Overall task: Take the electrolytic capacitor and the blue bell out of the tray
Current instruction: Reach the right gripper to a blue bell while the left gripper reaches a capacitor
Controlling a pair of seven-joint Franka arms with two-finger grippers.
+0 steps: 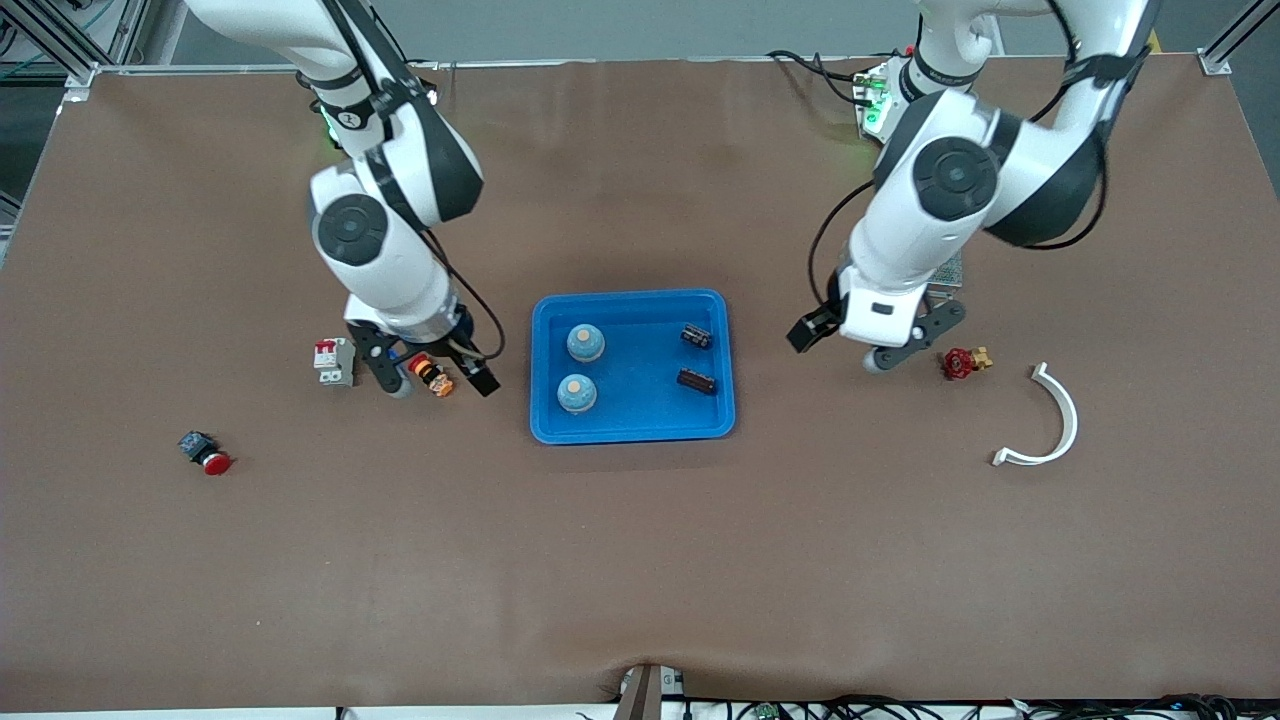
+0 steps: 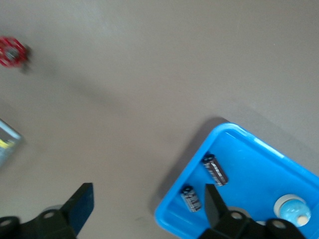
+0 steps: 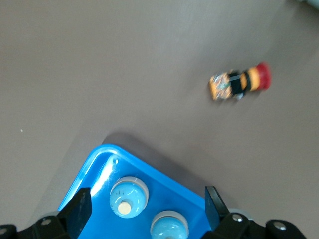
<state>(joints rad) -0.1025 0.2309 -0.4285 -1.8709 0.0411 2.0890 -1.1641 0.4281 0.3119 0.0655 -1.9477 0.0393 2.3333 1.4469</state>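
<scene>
A blue tray (image 1: 632, 420) sits mid-table. In it lie two blue bells (image 1: 585, 342) (image 1: 577, 392) and two black capacitors (image 1: 697, 336) (image 1: 697, 380). My right gripper (image 1: 440, 382) is open and empty, up over the table beside the tray's right-arm end. Its view shows the bells (image 3: 128, 195) (image 3: 169, 226) and the tray rim (image 3: 94, 159) between its fingers (image 3: 79, 211). My left gripper (image 1: 848, 347) is open and empty, over bare table off the tray's left-arm end. Its view shows the capacitors (image 2: 215, 169) (image 2: 191, 197), a bell (image 2: 294, 209) and the tray rim (image 2: 174, 209).
An orange and red push button (image 1: 432, 375) lies under the right gripper, with a white breaker (image 1: 335, 360) beside it. A red stop button (image 1: 205, 452) lies nearer the camera. A red valve (image 1: 963, 362) and a white curved piece (image 1: 1050, 420) lie toward the left arm's end.
</scene>
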